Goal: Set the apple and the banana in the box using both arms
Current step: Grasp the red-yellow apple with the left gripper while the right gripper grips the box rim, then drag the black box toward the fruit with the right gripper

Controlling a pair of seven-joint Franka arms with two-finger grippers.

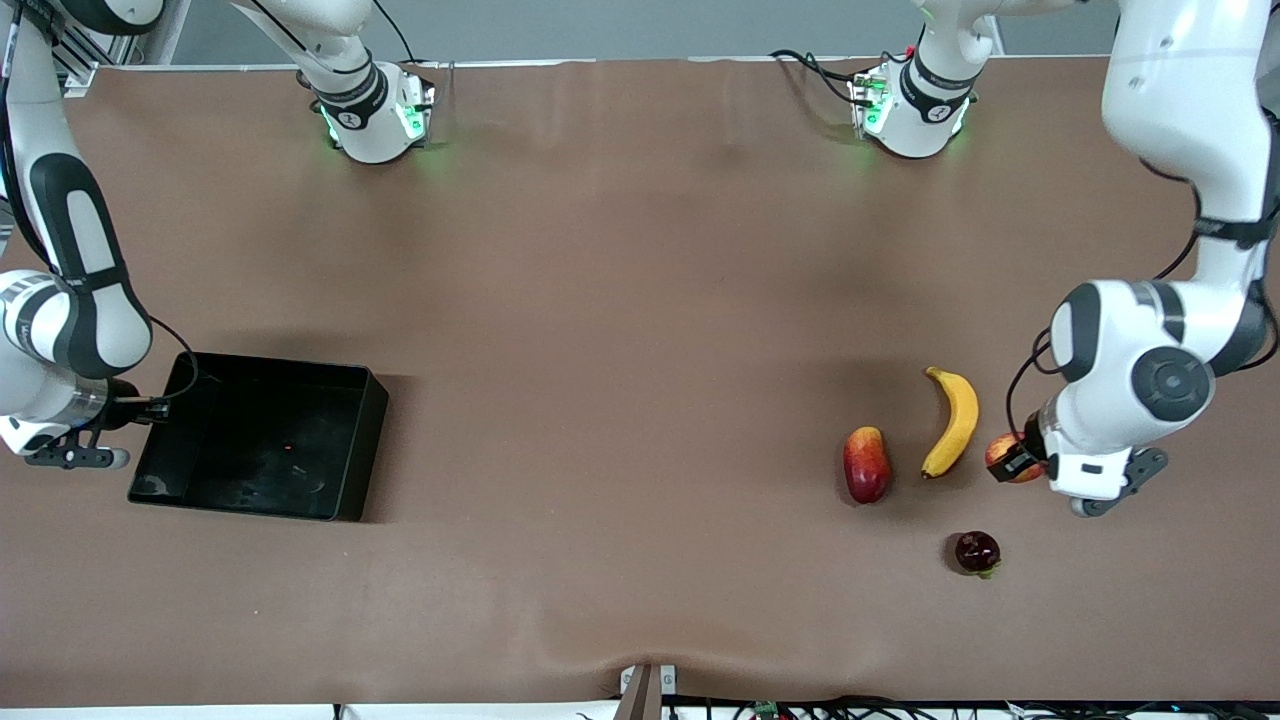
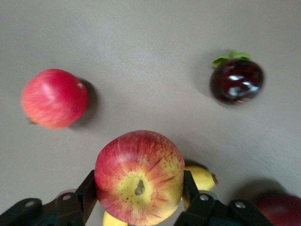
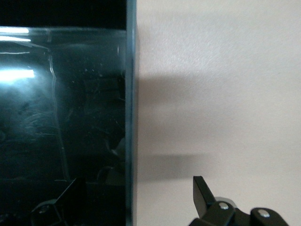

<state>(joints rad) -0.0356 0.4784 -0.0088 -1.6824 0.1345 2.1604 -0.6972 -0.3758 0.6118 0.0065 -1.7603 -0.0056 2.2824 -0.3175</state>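
Observation:
The apple, red with a yellow patch round its stem, sits between the two fingers of my left gripper, which is shut on it. In the front view the apple shows partly under that gripper, beside the banana. The yellow banana peeks out from under the apple. The black box lies toward the right arm's end of the table. My right gripper is open and straddles one box wall. In the front view the right gripper is at the box's end wall.
A red-yellow mango lies beside the banana. A dark red round fruit with green leaves lies nearer the front camera. The left wrist view also shows a red fruit on the brown tabletop.

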